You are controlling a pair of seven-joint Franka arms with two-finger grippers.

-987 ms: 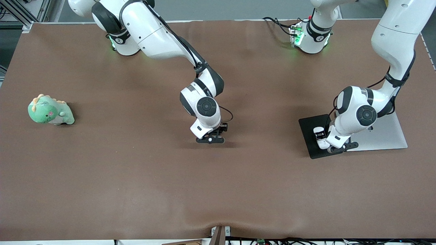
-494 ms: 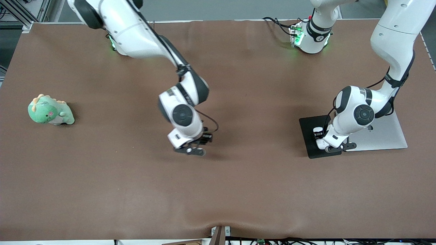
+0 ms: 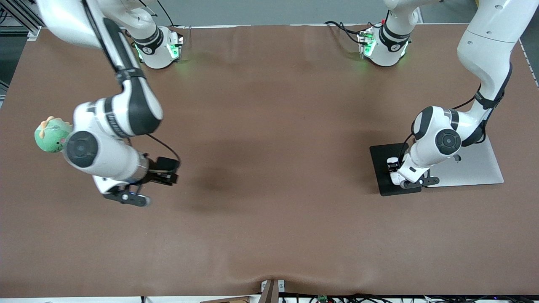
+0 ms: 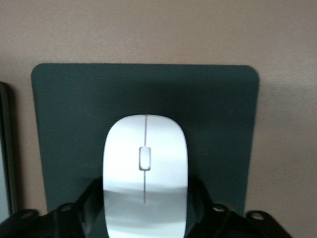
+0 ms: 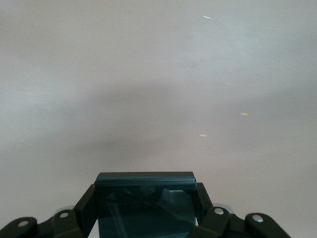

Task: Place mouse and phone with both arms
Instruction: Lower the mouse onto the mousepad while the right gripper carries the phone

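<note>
My left gripper (image 3: 414, 182) is low over the black mouse pad (image 3: 380, 166), beside the silver laptop (image 3: 478, 168). In the left wrist view the left gripper (image 4: 145, 203) is opening around the white mouse (image 4: 145, 148), which lies lengthwise over the pad (image 4: 69, 124). I cannot tell whether the mouse touches the pad. My right gripper (image 3: 126, 197) is up over bare table toward the right arm's end. In the right wrist view the right gripper (image 5: 145, 210) is shut on the black phone (image 5: 145, 196). The hand hides the phone in the front view.
A green dinosaur toy (image 3: 48, 135) sits near the right arm's end of the table, partly hidden by the right arm's wrist. The laptop's edge (image 4: 4, 168) shows beside the pad in the left wrist view. The brown table (image 3: 269, 210) is bare across its middle.
The right arm has swung from the table's middle toward its own end, carrying the phone, and now stands beside the toy. The left gripper has shifted slightly over the pad.
</note>
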